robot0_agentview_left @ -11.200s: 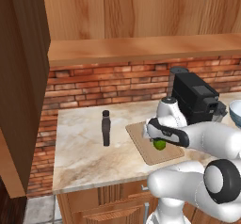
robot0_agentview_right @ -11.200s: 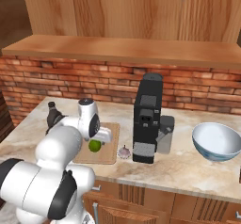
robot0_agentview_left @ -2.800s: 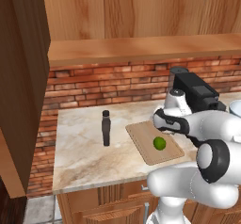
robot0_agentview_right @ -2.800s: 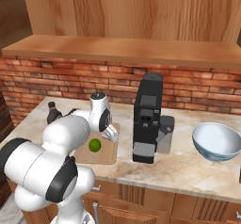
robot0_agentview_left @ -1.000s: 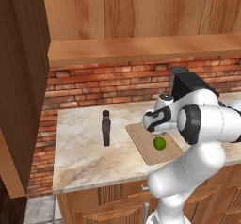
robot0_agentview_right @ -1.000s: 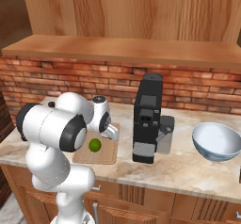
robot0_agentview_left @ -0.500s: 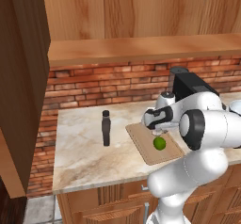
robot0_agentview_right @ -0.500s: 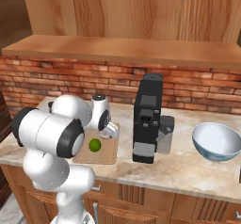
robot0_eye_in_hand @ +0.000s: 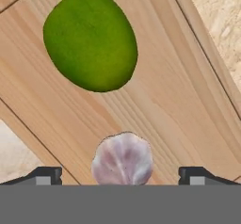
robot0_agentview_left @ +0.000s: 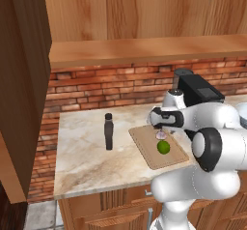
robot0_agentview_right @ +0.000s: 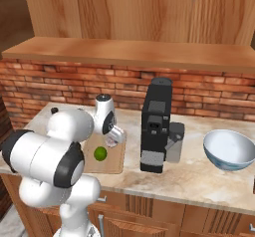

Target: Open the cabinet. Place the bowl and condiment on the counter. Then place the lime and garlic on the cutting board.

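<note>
On the tabletop (robot0_agentview_left: 87, 161), left to right: the condiment (robot0_agentview_left: 108, 131) bottle, then the cutting board (robot0_agentview_left: 149, 151) with lime (robot0_agentview_left: 163, 147) and garlic (robot0_eye_in_hand: 122, 158). My gripper (robot0_eye_in_hand: 120, 175) hangs over the garlic, jaws wide apart, apparently clear of it. I should lift straight up so neither finger nudges the bulb.

Kitchen: brick wall (robot0_agentview_left: 96, 86), wood cabinet (robot0_agentview_left: 144, 11), counter (robot0_agentview_left: 91, 161).
</note>
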Robot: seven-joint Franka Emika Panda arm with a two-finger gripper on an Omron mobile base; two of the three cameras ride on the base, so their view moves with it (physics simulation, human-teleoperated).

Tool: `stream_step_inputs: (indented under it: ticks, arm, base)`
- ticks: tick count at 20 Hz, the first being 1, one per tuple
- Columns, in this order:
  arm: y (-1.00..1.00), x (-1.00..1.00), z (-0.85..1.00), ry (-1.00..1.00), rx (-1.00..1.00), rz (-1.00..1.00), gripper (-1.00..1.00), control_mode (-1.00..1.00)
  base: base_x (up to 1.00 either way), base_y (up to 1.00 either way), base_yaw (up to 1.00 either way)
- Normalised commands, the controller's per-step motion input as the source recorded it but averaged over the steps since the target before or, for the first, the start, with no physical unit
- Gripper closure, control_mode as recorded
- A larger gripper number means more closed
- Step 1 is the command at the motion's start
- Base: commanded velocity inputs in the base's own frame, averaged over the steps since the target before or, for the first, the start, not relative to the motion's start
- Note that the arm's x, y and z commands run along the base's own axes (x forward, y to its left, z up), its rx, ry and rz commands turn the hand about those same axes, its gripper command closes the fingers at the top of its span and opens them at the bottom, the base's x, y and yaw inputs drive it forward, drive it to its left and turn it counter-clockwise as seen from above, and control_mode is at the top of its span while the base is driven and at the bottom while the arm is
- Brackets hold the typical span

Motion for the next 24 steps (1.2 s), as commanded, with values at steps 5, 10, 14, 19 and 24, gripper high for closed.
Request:
stream_step_inputs:
  ticks: [5, 10, 14, 19, 24]
  arm:
    - [0.0, -0.27, 0.4, 0.0, 0.0, 0.02, -1.0, -1.0]
    - [0.05, -0.36, 0.42, 0.0, 0.0, 0.01, -1.0, -1.0]
    - [0.09, -0.33, 0.49, 0.0, 0.0, 0.02, -1.0, -1.0]
    - [0.11, -0.32, 0.53, 0.0, 0.0, 0.02, -1.0, -1.0]
    - [0.12, -0.29, 0.51, 0.0, 0.0, 0.02, -1.0, -1.0]
  base:
    - [0.0, 0.0, 0.0]
    - [0.0, 0.0, 0.0]
    - [0.0, 0.0, 0.0]
    - [0.0, 0.0, 0.0]
    - [0.0, 0.0, 0.0]
